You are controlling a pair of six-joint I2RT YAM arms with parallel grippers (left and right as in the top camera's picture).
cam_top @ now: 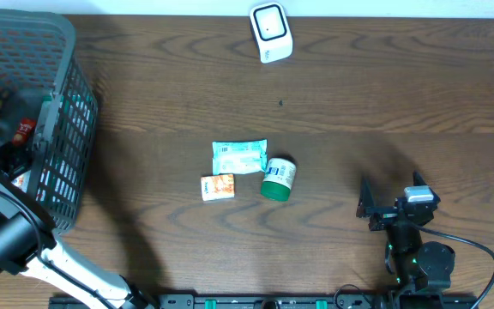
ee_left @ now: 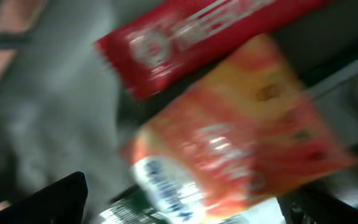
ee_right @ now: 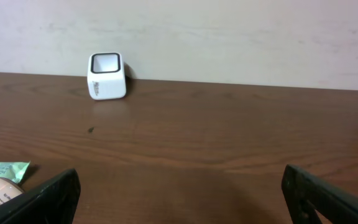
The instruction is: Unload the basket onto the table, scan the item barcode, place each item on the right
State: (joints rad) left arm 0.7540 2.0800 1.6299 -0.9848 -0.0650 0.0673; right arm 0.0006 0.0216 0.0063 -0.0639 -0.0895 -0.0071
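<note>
**Left Arm Reached Into Basket While Right Waited**

At the far left, the grey basket (cam_top: 69, 103) held the stock, and the left arm was down inside it. The left gripper (ee_left: 182, 199) was spread wide with nothing caught between its fingers. It hung over an orange packet (ee_left: 229, 137) that lay beside a red packet (ee_left: 185, 37). The wrist view was blurred, so I could not tell whether anything was touching. The orange packet was probably the item due for scanning, and the wide spread suited a grab from above.

Mid-table (cam_top: 144, 86) lay a small orange box (cam_top: 218, 186), a teal packet (cam_top: 239, 157) and a green-capped jar (cam_top: 278, 178). They sat close together, clear of the basket.

The white scanner (cam_top: 271, 33) stood at the far edge with its window facing up, so a barcode would probably have to be shown to it from above.

On the right, the right gripper (ee_right: 180, 177) was also wide and empty. It sat well above bare wood, pointing towards the scanner, well apart from it.
</note>
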